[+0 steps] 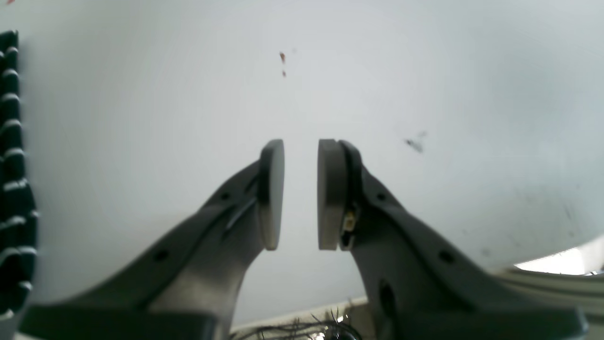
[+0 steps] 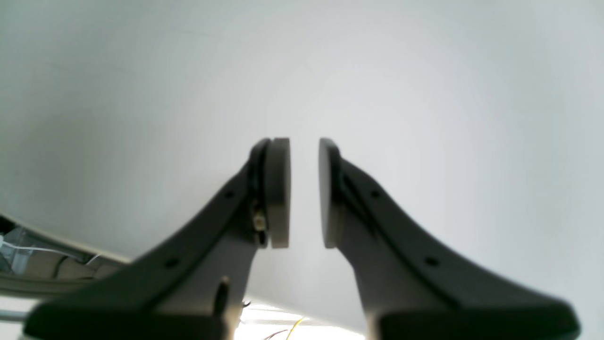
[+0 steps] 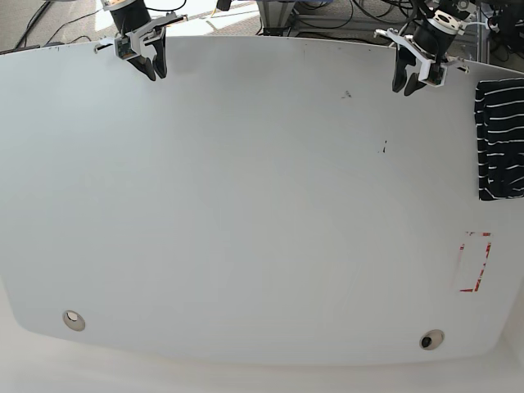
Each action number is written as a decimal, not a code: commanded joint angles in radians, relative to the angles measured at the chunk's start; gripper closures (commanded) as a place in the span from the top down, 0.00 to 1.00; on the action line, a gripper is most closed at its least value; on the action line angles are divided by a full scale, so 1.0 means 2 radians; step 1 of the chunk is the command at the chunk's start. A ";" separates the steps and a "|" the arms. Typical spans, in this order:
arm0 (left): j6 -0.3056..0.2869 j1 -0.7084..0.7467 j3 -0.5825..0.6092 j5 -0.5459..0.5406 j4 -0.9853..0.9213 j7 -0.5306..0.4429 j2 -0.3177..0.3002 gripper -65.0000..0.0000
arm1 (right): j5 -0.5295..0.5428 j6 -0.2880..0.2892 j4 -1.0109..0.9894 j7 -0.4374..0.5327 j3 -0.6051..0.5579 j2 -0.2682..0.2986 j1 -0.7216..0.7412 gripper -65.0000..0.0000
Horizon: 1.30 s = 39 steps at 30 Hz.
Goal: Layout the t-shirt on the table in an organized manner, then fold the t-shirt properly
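The t-shirt (image 3: 499, 139), dark with thin white stripes, lies as a compact rectangle at the table's (image 3: 262, 205) right edge, partly cut off by the frame. A strip of its striped cloth (image 1: 14, 179) shows at the far left of the left wrist view. My left gripper (image 3: 409, 84) hovers at the back right, a little to the left of the t-shirt and apart from it. Its pads (image 1: 272, 193) stand a narrow gap apart with nothing between them. At the back left corner, my right gripper (image 3: 153, 71) is also slightly open and empty, with only bare table beyond its pads (image 2: 278, 193).
A red-outlined rectangle mark (image 3: 475, 262) sits near the front right. Two round fittings (image 3: 74, 320) (image 3: 431, 339) lie along the front edge. Small dark specks (image 3: 346, 94) mark the surface near the left gripper. Cables hang behind the table's back edge.
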 commanded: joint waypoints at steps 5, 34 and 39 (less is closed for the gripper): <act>0.005 0.081 -0.037 -0.048 0.006 -0.010 0.011 0.17 | 0.056 0.001 0.016 0.014 0.002 0.018 -0.096 0.15; 0.005 0.061 0.070 -0.002 -0.353 -0.013 -0.034 0.17 | 0.058 0.002 -0.313 0.015 -0.077 0.024 -0.076 0.15; 0.005 -0.008 0.070 0.038 -0.434 -0.013 -0.037 0.17 | 0.058 0.003 -0.403 0.016 -0.084 0.024 -0.006 0.15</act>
